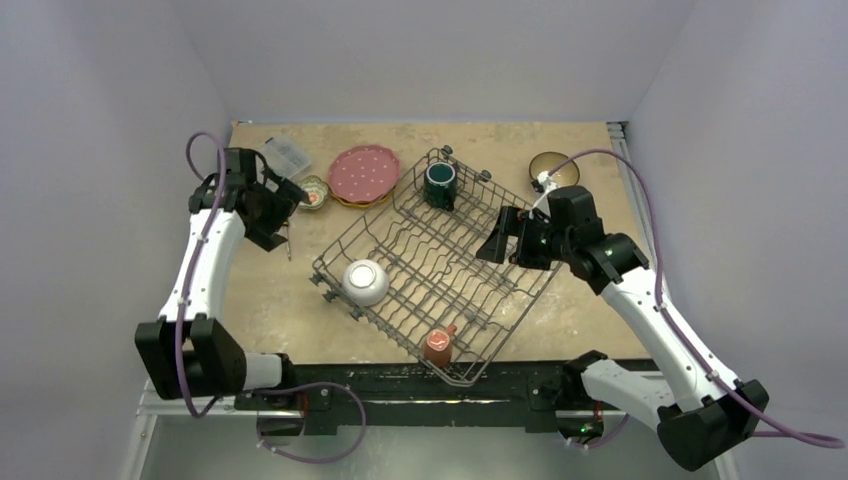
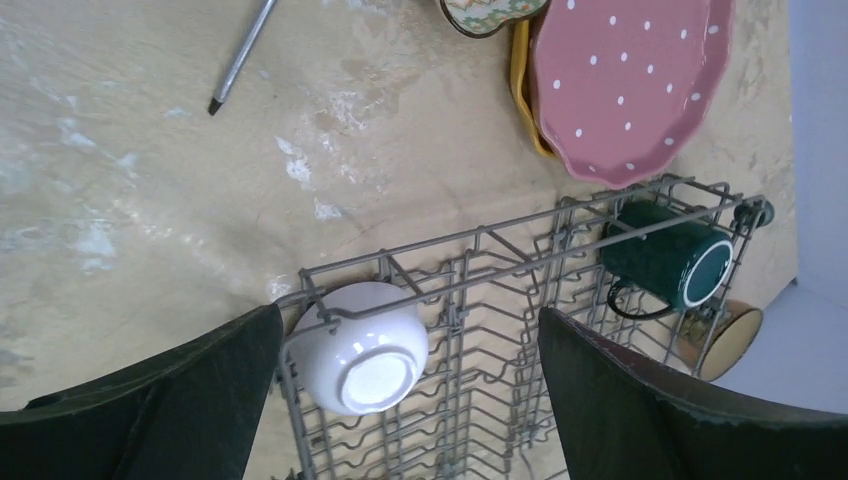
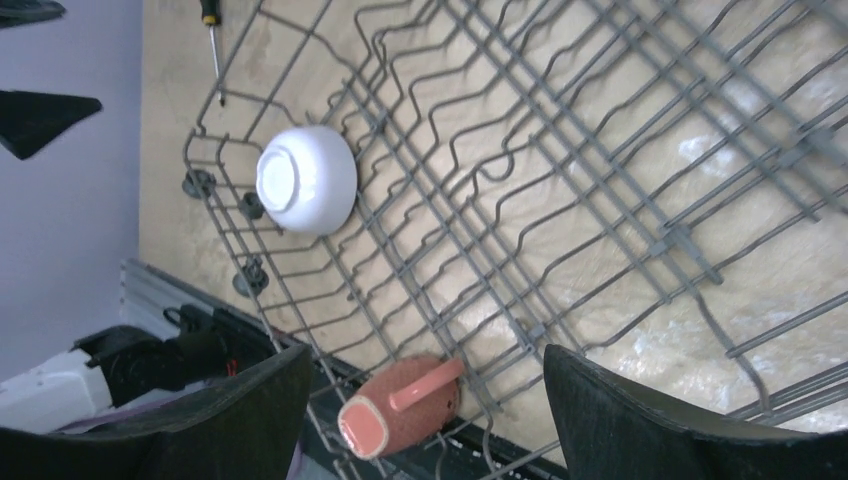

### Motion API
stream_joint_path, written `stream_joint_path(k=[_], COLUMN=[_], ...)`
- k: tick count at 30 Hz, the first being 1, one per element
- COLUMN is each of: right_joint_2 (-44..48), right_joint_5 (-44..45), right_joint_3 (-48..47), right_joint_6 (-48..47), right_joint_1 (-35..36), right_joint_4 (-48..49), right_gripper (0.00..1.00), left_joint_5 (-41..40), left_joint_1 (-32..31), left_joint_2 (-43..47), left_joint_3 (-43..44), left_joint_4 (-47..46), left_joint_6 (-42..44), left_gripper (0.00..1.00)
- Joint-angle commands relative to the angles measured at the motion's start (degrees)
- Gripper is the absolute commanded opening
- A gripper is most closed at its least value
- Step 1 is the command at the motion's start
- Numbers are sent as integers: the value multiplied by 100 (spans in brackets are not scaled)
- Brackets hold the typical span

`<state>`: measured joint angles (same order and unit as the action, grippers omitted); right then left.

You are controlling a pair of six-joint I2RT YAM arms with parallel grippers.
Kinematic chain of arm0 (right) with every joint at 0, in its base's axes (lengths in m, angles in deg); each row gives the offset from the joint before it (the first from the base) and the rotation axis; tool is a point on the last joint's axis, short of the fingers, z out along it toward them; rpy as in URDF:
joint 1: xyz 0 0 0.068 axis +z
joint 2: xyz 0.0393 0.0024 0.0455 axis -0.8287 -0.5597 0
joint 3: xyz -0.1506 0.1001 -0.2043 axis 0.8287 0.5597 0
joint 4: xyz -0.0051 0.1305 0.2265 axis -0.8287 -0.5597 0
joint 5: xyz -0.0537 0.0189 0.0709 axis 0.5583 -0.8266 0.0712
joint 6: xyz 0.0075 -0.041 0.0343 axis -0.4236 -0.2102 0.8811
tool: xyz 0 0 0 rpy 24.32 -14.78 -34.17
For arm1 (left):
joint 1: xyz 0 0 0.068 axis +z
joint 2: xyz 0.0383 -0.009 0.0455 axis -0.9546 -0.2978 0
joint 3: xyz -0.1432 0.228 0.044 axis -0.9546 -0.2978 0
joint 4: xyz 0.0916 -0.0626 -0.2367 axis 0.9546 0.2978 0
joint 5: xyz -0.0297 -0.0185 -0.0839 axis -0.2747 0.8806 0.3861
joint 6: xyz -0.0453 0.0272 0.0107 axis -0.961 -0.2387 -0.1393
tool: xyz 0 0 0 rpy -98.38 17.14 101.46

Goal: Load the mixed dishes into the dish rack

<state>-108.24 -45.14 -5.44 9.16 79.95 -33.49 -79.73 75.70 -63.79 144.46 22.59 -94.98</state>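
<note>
1. Currently, the left gripper (image 1: 283, 212) hangs with its jaws apart and empty, just beside the small floral bowl (image 1: 314, 192). A careless descent could knock that bowl into the pink white-dotted plate (image 1: 364, 173), which is stacked on the yellow plate (image 2: 524, 90).
2. Inside the dish rack (image 1: 470, 290) sit the white bowl (image 1: 365, 282), the dark teal mug (image 1: 440, 185) and the coral-pink mug (image 1: 440, 345). Bumping the wires could jolt them loose.
3. The right gripper (image 1: 508, 240), likewise spread and empty, hovers over the rack's right side. The brown bowl (image 1: 553, 168) lies on the table beyond, and reaching for it risks snagging tines.
</note>
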Motion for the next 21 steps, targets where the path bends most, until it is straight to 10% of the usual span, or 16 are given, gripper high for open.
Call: stream_joint_path(k=[1,21], right_joint_2=[-63,-306], right_joint_5=[922,2323], right_joint_3=[-766,-1568], right_joint_6=[-289,-179], right_joint_1=[-7,-12], right_joint_4=[-166,-649], right_gripper=[86,94], left_joint_5=[1017,170], left_joint_1=[316,512], left_joint_2=[-849,-3432], left_joint_3=[85,750], left_joint_4=[-929,-1361], left_joint_6=[-702,-3078], left_gripper=[98,81])
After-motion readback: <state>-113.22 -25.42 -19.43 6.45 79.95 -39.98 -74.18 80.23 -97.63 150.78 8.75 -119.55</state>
